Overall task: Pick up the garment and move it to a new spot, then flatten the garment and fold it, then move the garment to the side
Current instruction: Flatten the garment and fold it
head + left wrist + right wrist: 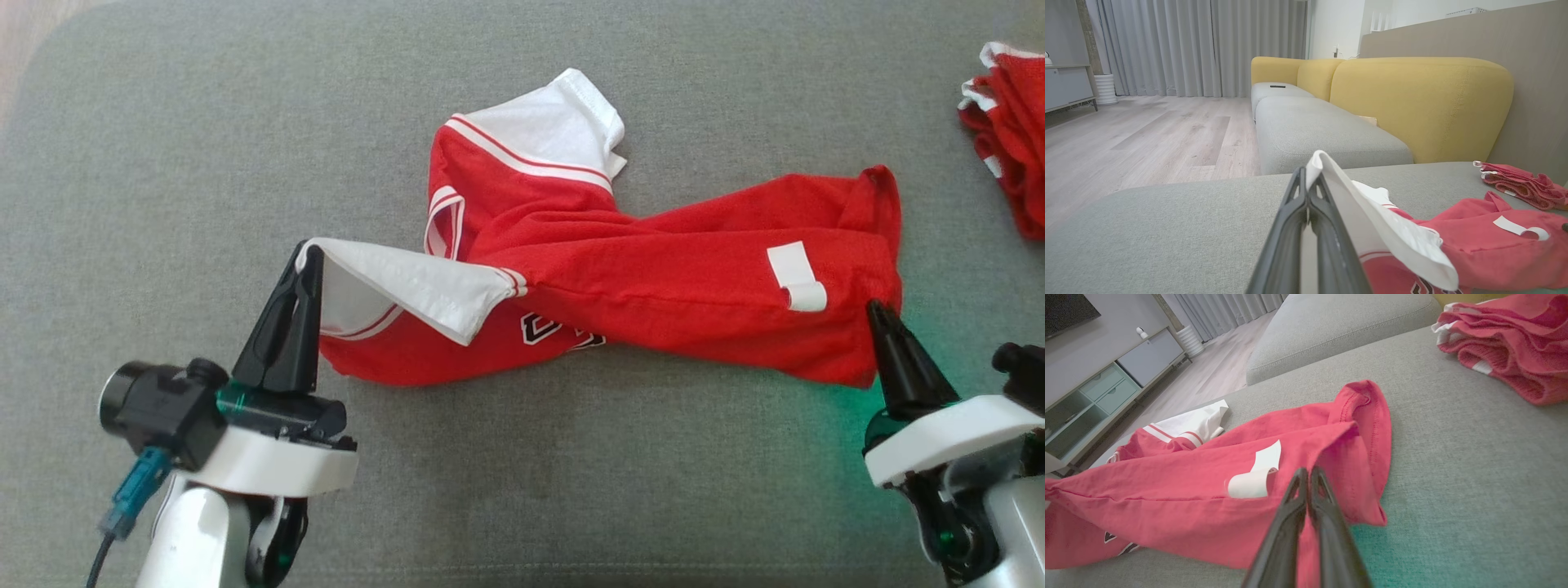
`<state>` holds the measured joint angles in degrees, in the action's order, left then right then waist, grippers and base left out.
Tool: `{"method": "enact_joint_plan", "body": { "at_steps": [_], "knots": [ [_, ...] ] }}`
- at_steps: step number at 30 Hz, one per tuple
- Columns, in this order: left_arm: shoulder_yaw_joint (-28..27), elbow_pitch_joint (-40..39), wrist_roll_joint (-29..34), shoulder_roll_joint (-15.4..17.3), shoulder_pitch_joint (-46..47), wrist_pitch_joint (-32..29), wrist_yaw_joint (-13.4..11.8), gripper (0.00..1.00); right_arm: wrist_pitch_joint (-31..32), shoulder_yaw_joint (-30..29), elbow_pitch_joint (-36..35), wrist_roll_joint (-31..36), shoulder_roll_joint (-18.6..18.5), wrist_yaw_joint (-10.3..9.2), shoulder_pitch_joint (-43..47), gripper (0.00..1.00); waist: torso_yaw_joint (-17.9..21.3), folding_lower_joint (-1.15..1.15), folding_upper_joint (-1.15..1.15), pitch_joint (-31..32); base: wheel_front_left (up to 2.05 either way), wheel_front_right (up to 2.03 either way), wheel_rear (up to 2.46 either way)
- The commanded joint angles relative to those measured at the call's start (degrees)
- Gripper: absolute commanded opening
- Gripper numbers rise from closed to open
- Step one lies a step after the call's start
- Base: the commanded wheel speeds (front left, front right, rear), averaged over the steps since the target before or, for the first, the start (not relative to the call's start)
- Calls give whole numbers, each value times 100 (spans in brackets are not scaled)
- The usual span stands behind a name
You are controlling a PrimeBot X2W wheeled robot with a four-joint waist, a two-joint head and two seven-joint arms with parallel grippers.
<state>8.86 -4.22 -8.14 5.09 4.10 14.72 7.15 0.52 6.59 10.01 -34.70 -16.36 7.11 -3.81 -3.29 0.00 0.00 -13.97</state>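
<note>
A: Head view: where is the shirt placed?
B: The shirt (653,278) is laid twisted on the grey cushion (571,490), with its long axis run left to right and a pincer set at each end. The white sleeve (408,286) at the left end is clamped in the left pincer (309,257), whose jaws are closed fully on it. The right pincer (875,309) is set at the lower right hem corner. A second red garment (1008,139) is seen far right, well apart.
A: Left wrist view?
B: The white sleeve (1372,220) is seen pinched at the left pincer (1306,173) and draped off to the right. The red body is spread beyond it on that side.
A: Right wrist view?
B: The right pincer (1306,471) is drawn shut on the hem, beside a white label (1253,482). Cloth is judged nipped, though the bite itself is hidden. The shirt is stretched away left of the tips.
A: Next move?
B: Judged: the body lies between the pincers and each arm is nearest its own end, so a pull apart along the long axis is called for to undo the twist.
</note>
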Motion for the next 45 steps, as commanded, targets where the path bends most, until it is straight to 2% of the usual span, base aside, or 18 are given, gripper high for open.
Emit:
{"method": "enact_joint_plan", "body": {
  "at_steps": [1,9,11,14,15,18,22,24,25,29,35,37,40,45],
  "knots": [
    [-152,-176,63,40,237,28,33,0,36,53,-208,64,-54,37,58,0,-2,0,0,12,0,0,0],
    [-137,-393,-150,159,407,28,33,0,8,-384,-618,195,-95,37,84,0,30,0,0,255,0,0,0],
    [-110,-506,-404,271,614,28,33,0,41,-538,-892,180,-189,37,-22,0,58,0,0,305,0,0,0],
    [20,-604,-825,614,1149,28,34,0,201,-770,-1354,106,-361,37,-360,0,117,0,0,315,0,0,0],
    [20,-604,-825,614,1149,28,34,0,201,-770,-1354,106,-361,37,-360,0,117,0,0,315,0,0,0],
    [204,-632,-1304,1008,2020,-21,34,0,486,-945,-1699,44,-563,37,-1023,0,191,0,0,182,0,0,0],
    [405,-313,-1860,1386,3607,-265,34,0,908,-1036,-1734,-34,-745,37,-2261,0,246,0,0,-172,0,0,0],
    [488,83,-2044,1466,4455,-345,34,0,1095,-995,-1499,-93,-802,37,-2975,0,274,0,0,-415,0,0,0],
    [651,557,-2160,1510,5316,-400,34,0,1217,-958,-1129,-155,-829,37,-3744,0,296,0,0,-704,0,0,0],
    [951,1737,-2100,1557,7004,-381,34,0,1239,-783,-113,-40,-857,37,-5327,0,406,0,0,-1300,0,0,0],
    [1065,3367,-1495,1366,9023,-26,-19,0,433,-484,1301,381,-673,37,-7286,0,651,0,0,-1954,0,0,0],
    [988,3590,-1323,1275,9447,17,-74,0,114,-361,1621,490,-693,37,-7730,0,680,0,0,-2065,0,0,0],
    [742,3331,-1069,1183,9755,24,-73,0,-264,-167,1991,520,-761,37,-8174,0,675,0,0,-2185,0,0,0],
    [597,2862,-943,1093,9269,26,9,0,-561,337,2396,324,-923,37,-8190,0,514,0,0,-2209,0,0,0]
  ]
}}
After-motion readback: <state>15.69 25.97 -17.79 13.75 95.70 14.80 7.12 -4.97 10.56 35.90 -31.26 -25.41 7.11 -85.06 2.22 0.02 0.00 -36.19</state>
